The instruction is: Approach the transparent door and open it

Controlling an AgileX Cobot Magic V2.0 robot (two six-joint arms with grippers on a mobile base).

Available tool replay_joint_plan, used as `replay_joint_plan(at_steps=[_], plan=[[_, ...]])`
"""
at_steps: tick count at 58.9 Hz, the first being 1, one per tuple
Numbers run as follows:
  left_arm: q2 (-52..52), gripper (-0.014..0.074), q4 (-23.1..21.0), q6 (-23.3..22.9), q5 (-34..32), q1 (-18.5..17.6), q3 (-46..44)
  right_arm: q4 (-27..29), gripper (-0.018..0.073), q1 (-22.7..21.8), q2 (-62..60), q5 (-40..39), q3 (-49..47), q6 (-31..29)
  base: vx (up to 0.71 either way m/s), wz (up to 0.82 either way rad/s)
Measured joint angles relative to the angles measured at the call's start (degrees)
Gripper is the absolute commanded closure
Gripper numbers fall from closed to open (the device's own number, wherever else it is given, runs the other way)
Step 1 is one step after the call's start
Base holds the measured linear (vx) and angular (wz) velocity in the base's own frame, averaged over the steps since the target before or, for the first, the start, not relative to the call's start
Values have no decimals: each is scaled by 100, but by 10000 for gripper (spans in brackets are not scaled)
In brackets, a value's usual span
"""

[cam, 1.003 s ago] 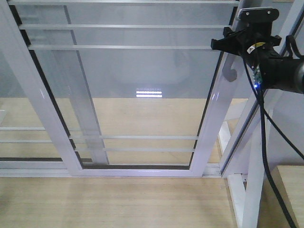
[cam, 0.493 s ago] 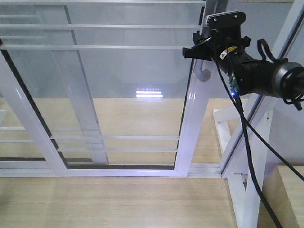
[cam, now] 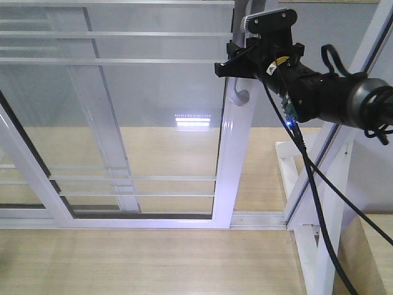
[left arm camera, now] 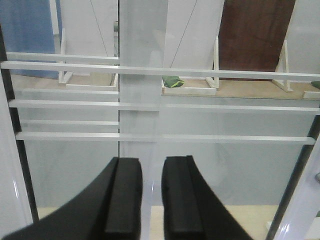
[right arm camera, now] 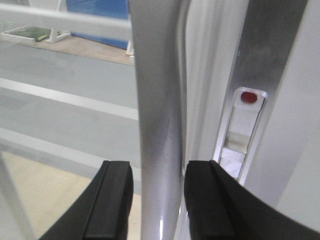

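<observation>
The transparent door (cam: 228, 161) is a tall clear glass panel in a white metal frame. Thin white bars cross it, three high up and two near the bottom. A curved grey handle (cam: 241, 96) sits on its right vertical edge, up high; in the right wrist view it shows as a smooth upright grey bar (right arm camera: 157, 130). The door stands upright in the floor track (cam: 261, 217), partly open, with a gap to its right.
</observation>
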Motion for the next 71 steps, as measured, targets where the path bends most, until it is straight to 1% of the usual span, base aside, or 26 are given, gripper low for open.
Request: replay_joint_plan(at_steps=[7,11,17,22,30,36,39,41,47,52,57,60,65,71], plan=[[0,313,0,0,0,0,0,0,229,-47,-665,865,58,0,0,0],[0,313,0,0,0,0,0,0,229,-130,-1092,990,287,0,0,0],[0,302,-2,0,0,0,0,0,229,-383,-1851,908,941,0,0,0],[0,281,-2,0,0,0,0,5,229,-672,-2650,892,1724,-43,0,0],[70,231,-2,0,-7,-12,0,23,229,-962,-4076,1218,2897,-262,0,0],[343,199,-2,0,-18,-224,0,23,229,-1027,-5255,1487,3619,-320,0,0],[537,189,-2,0,-54,-417,0,23,229,-1034,-5813,1569,3907,-325,0,0],[697,183,-2,0,-145,-625,0,23,229,-1038,-6279,1640,4091,-325,0,0],[1300,182,4,0,-714,-1248,0,23,229,-1044,-7353,1791,4546,-327,0,0],[2068,182,185,0,-1620,-1796,-24,23,229,-1044,-8099,2050,4763,-327,0,0],[2852,182,415,0,-2447,-2161,-204,23,229,-1044,-8578,2569,4849,-327,0,0],[3278,182,468,0,-2886,-2281,-383,23,229,-1044,-8727,2867,4864,-327,0,0],[4022,182,469,0,-3357,-2382,-884,23,229,-1044,-8798,3140,4870,-331,0,0],[4838,182,485,-4,-3516,-2395,-1618,23,229,-1044,-8798,3194,4881,-331,0,0]])
